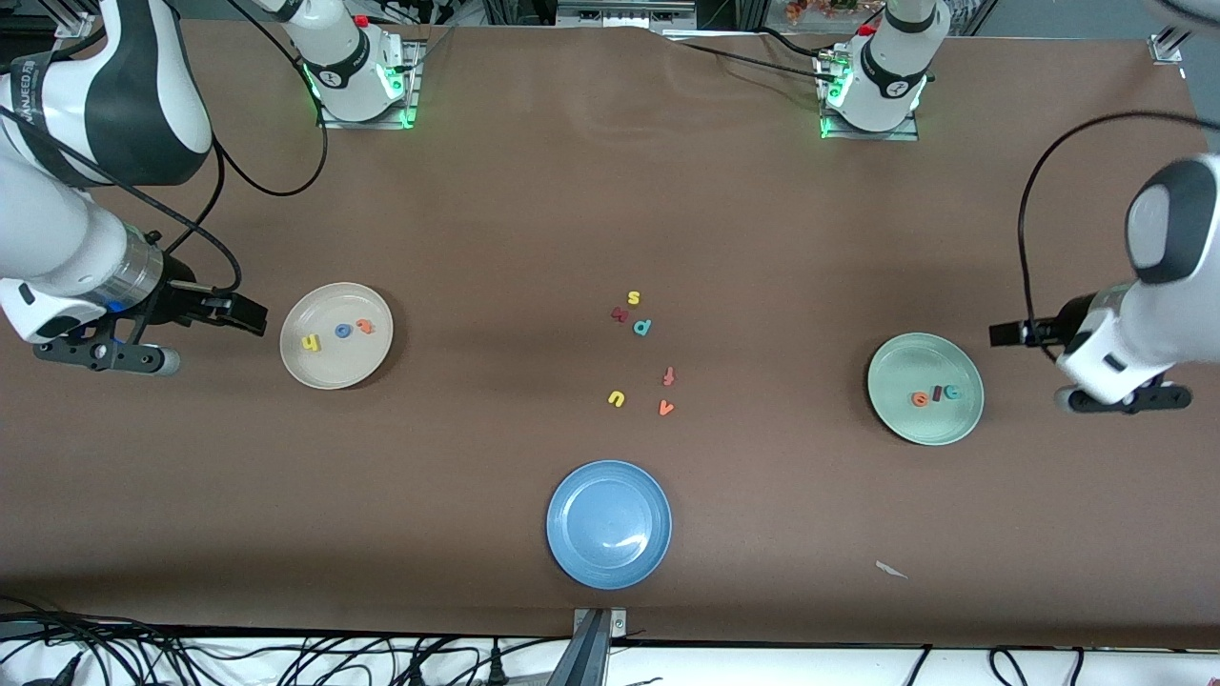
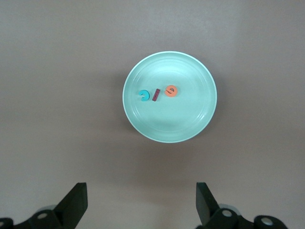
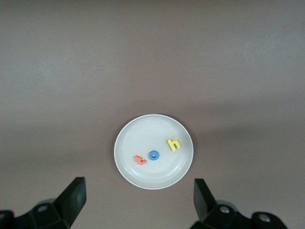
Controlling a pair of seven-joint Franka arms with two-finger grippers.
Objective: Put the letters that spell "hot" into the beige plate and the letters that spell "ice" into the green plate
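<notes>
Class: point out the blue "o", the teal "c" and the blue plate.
Blue "o" (image 3: 153, 155): right wrist view, on its ring.
Teal "c" (image 2: 144, 96): left wrist view, on its curve.
Blue plate (image 1: 564, 553): front view, on its rim.

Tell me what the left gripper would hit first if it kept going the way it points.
Probably the bare table beside the green plate. The left gripper, jaws open, points steeply down at it. Its exact path is unclear, so whether it would clear the rim and the three letters inside can't be told.
</notes>
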